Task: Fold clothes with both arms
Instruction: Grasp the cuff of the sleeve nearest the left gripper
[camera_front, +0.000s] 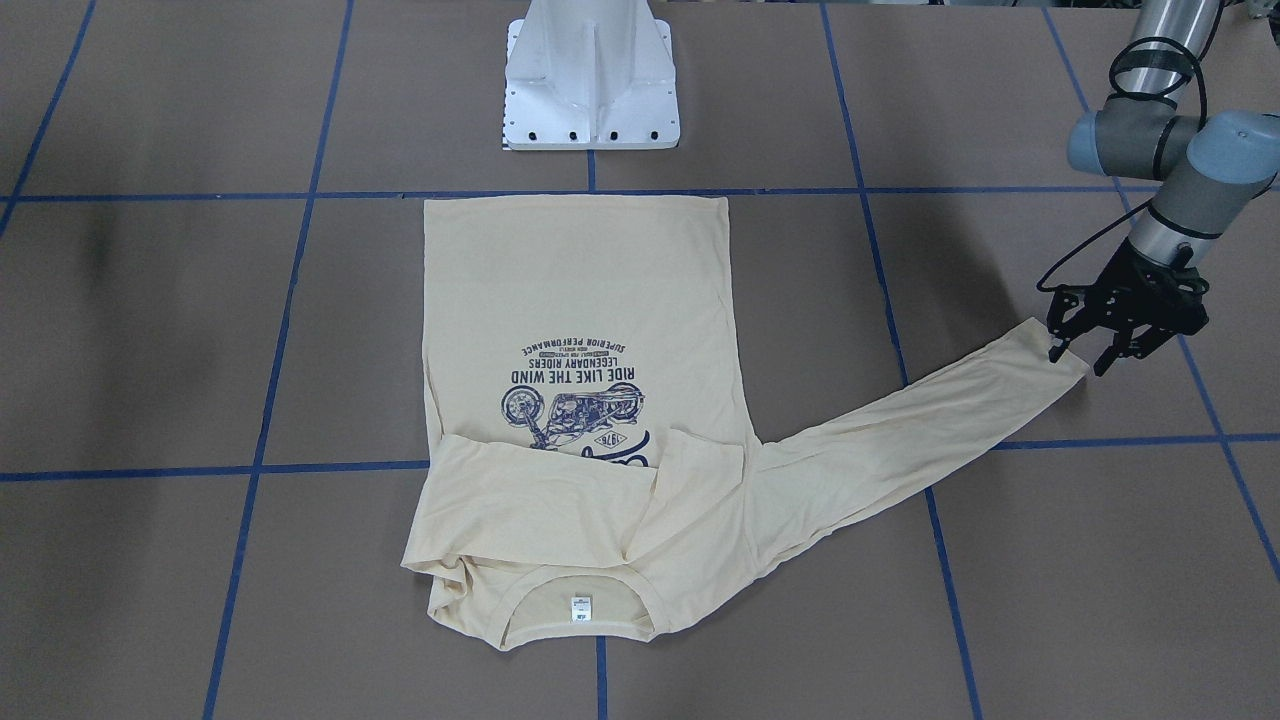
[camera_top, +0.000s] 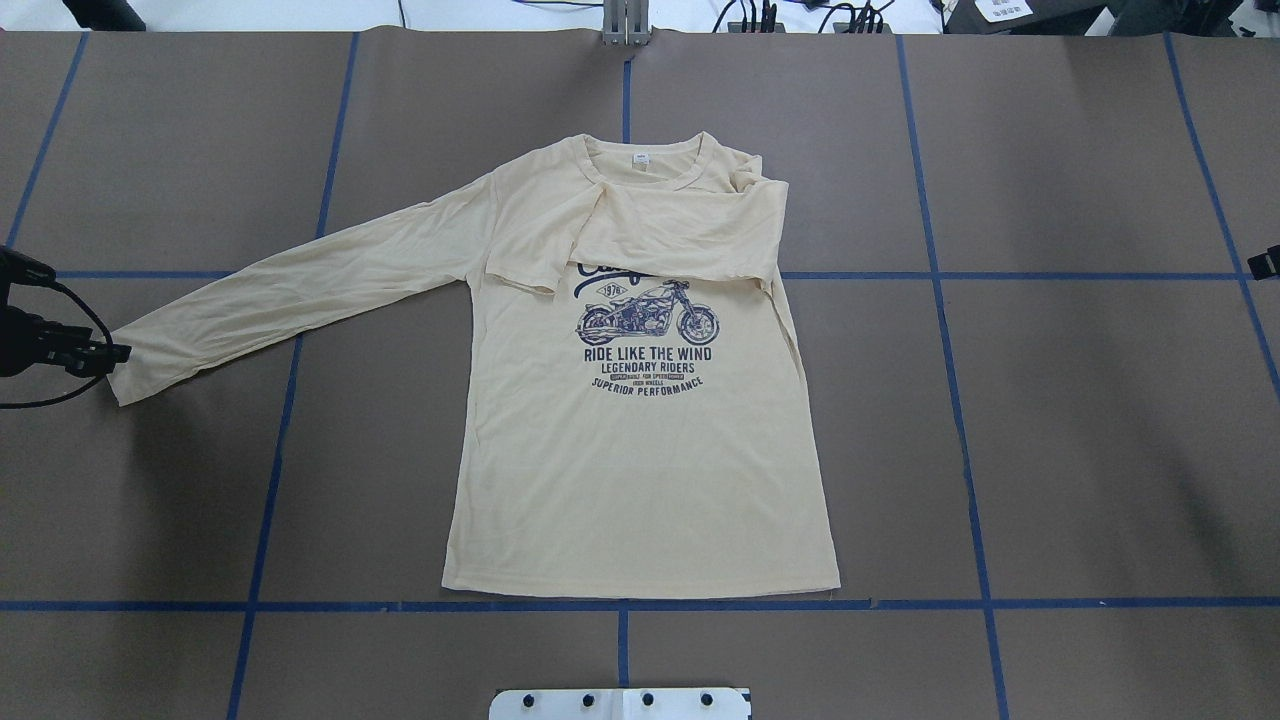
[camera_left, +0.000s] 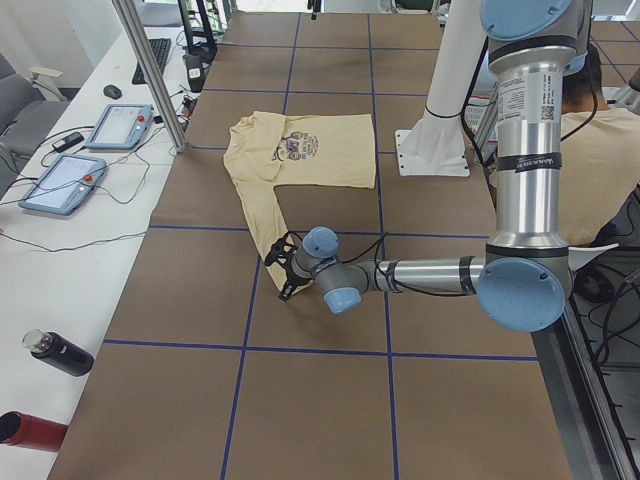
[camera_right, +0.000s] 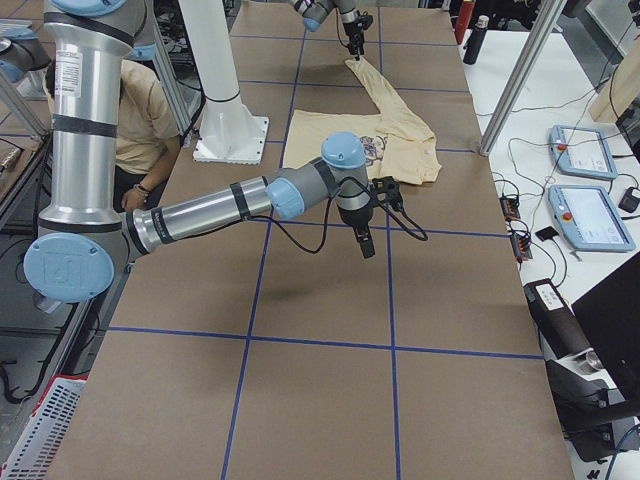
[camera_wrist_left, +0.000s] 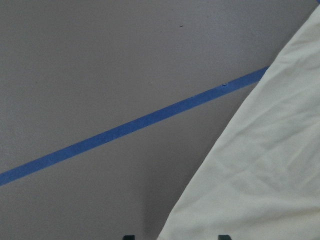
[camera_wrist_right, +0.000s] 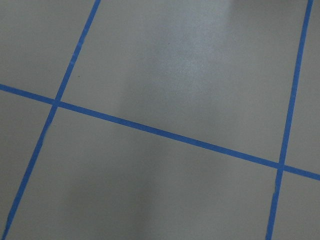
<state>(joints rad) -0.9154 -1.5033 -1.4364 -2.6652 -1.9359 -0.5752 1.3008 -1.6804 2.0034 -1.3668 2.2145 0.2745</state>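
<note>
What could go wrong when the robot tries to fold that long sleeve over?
1. The closing left pincer sits at the very edge of the cuff of the pale cream-yellow cloth T-shirt, so it might pinch only a sliver and drop it.
2. The other sleeve already lies folded across the chest; dragging this one over might rumple it.
</note>
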